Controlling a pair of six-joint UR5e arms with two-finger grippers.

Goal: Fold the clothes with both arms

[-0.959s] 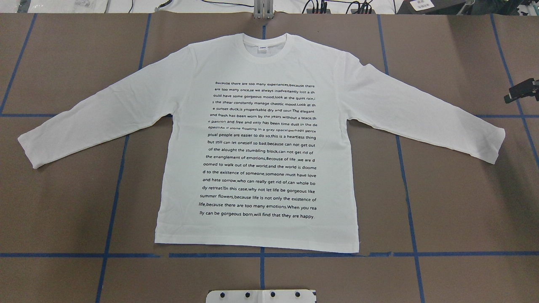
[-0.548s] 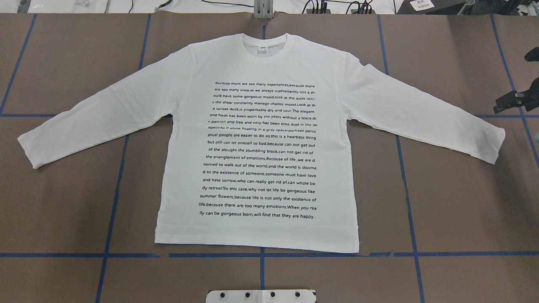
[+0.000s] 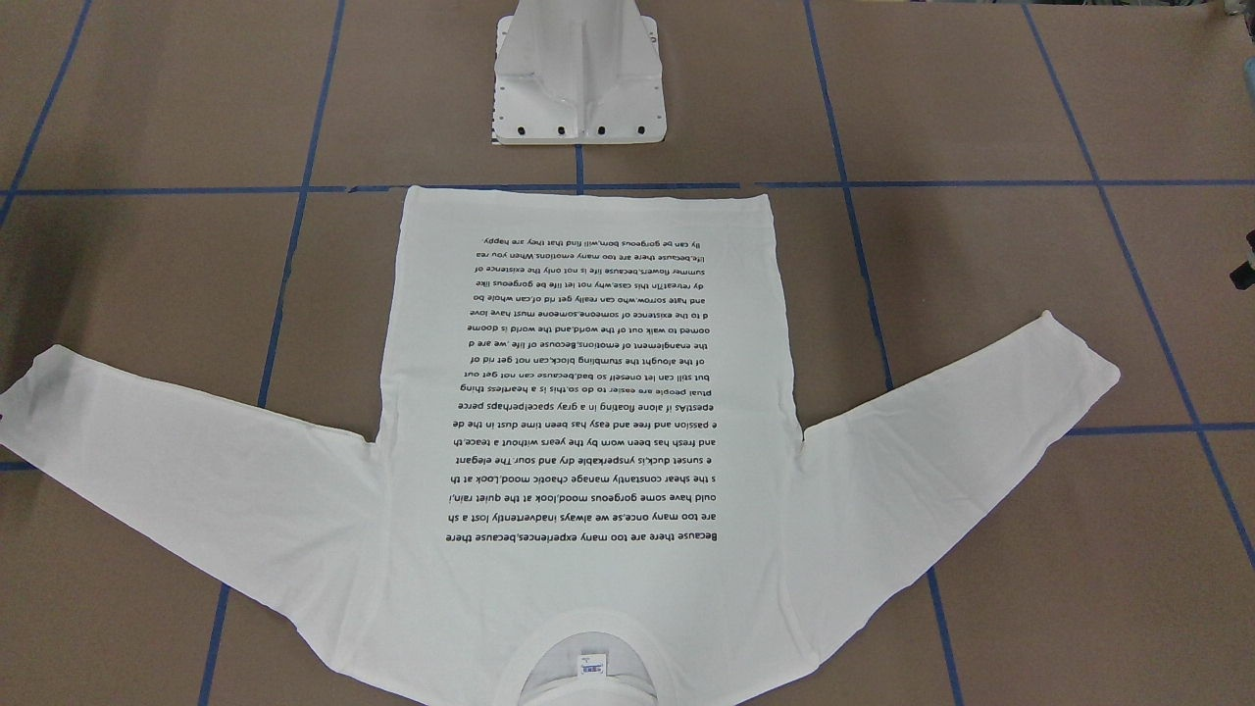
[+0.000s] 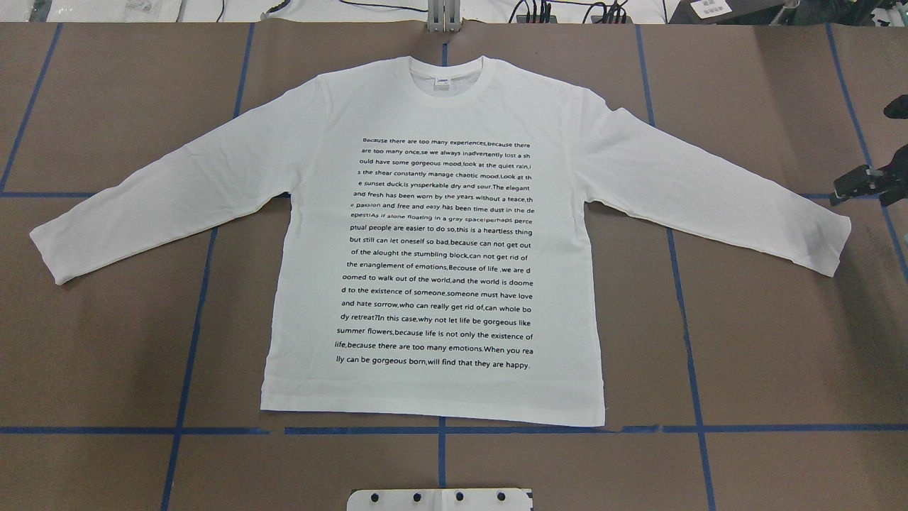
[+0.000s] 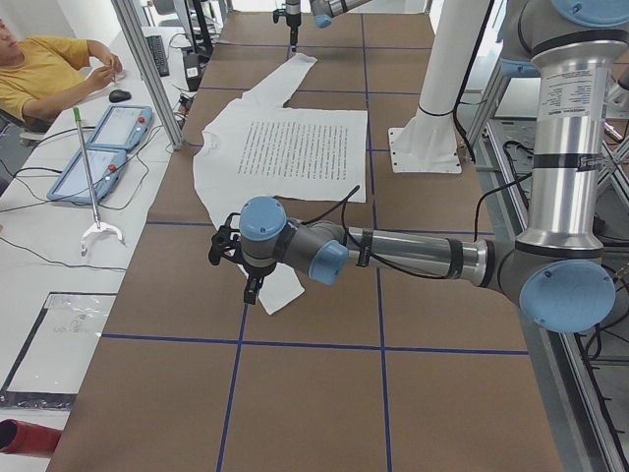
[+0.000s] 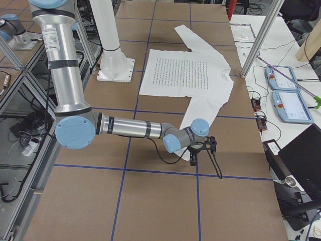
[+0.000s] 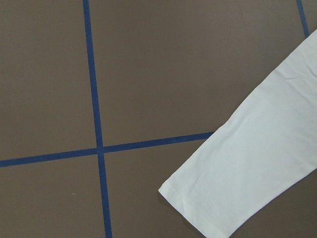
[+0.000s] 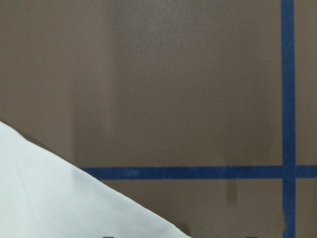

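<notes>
Shirt [image 4: 436, 241] first: it is white with long sleeves. It lies flat on the brown tabletop [image 4: 106, 341], front side up, with lines of small black words on its chest. Its round collar [image 4: 443, 74] points away from the robot. Its bottom edge is near the white robot base [image 3: 578, 88]. Both sleeves are spread out to the sides. No fold has been made yet.

The right gripper [image 4: 848, 184] hangs just beside the right cuff [image 4: 830, 248], a little past it on the far side. The left gripper [image 5: 253, 288] hangs high above the left cuff [image 7: 208, 198]. Both grippers are wide open. Neither one seems to hold any cloth.

Blue tape lines [image 4: 191, 319] cross the tabletop in squares. A person [image 5: 44, 69] sits at a desk beside it.

I think the next job is to pinch the cuffs. A gripper could come down on the bare tabletop and miss the cuff. It could also grab only the top layer, so the sleeve opens up. If one arm pulls sooner or harder than the other, the soft shirt could slide and wrinkle, and the fold would come out crooked.
</notes>
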